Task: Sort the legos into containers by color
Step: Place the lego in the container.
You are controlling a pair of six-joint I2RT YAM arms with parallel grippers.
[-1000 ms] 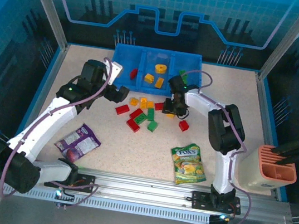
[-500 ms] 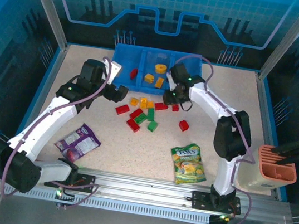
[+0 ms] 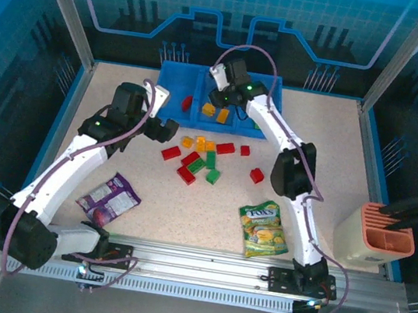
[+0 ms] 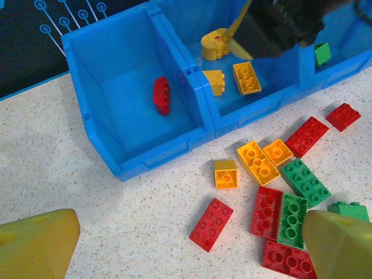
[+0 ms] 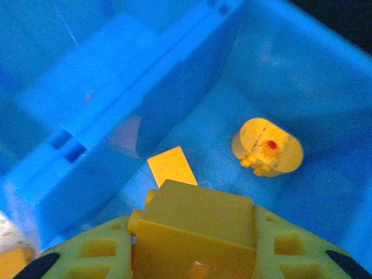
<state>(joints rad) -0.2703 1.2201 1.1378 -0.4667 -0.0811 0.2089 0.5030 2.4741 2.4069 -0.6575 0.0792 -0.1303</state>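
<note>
Clamping a yellow brick (image 5: 195, 224), the right gripper (image 3: 220, 95) hovers over the middle compartment of the blue tray (image 3: 171, 80) at the table (image 3: 331, 128)'s far edge. The left gripper (image 3: 167, 128), fingers spread, hangs beside loose legos (image 3: 202, 159) mid-table.

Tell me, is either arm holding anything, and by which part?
The right tool pinches a yellow brick by its sides; the left tool is open and empty.

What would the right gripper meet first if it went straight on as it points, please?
Probably the blue tray's middle compartment floor beside the small yellow brick, the held yellow brick landing first; depth unclear.
</note>
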